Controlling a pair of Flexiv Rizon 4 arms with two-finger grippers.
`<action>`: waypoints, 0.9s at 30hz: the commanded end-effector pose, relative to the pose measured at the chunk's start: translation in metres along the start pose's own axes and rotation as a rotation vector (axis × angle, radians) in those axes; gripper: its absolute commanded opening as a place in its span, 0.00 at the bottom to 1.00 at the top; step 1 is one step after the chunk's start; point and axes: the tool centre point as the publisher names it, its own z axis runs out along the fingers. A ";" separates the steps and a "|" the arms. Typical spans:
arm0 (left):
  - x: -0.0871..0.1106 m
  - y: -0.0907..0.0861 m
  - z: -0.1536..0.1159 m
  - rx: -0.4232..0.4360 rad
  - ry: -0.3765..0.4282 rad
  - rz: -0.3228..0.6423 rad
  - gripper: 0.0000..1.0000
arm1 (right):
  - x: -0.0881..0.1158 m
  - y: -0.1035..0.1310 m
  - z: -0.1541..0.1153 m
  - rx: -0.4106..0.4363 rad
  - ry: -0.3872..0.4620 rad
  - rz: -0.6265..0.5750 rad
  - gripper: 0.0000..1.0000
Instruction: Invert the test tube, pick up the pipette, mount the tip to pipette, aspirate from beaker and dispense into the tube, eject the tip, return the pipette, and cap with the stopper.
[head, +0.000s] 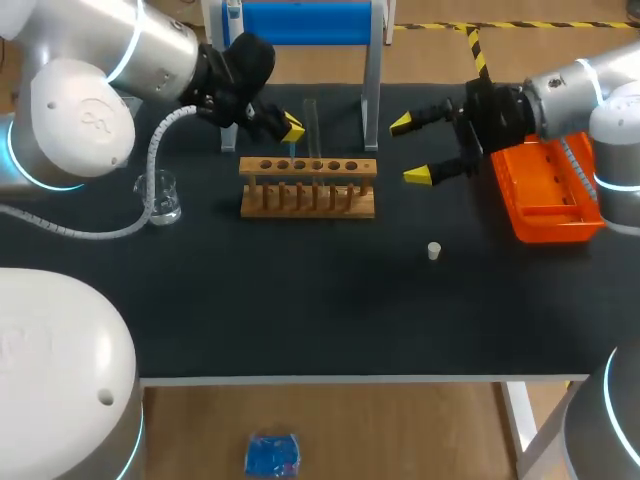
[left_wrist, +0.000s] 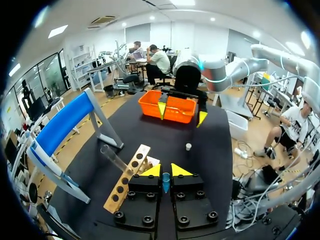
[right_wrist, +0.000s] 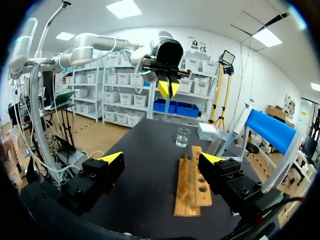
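A black table top (head: 300, 310) holds a light wooden test tube rack (head: 308, 195) with one row of round holes along its top. A clear glass test tube (head: 312, 122) rises from the rack. It is long, narrow and see-through, and in the left wrist view it leans with its open mouth uppermost.

The left gripper (head: 290, 128) hangs just above the rack, beside the tube. Its yellow-tipped fingers are drawn almost together, pinching a slender teal-blue piece (left_wrist: 166, 182); what that piece is cannot be told.

The right gripper (head: 410, 150) hovers off the rack's right end, its fingers spread wide with nothing between them. Just to its right lies a bright orange plastic tray (head: 550, 205).

A small clear glass beaker (head: 162, 198) stands left of the rack, well apart from it. A small white stopper (head: 434, 251) sits alone on the table, right of the rack and nearer the front edge. A blue-topped metal stand (head: 300, 22) is at the back.
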 end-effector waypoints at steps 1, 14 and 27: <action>0.000 0.000 -0.001 -0.002 0.003 0.000 0.00 | 0.022 0.017 0.002 -0.014 -0.028 0.012 1.00; 0.000 0.000 -0.001 -0.002 0.003 0.000 0.00 | 0.037 0.045 0.035 -0.132 -0.023 0.133 1.00; 0.000 0.000 -0.001 -0.002 0.003 0.000 0.00 | 0.035 0.049 0.083 -0.183 0.004 0.112 1.00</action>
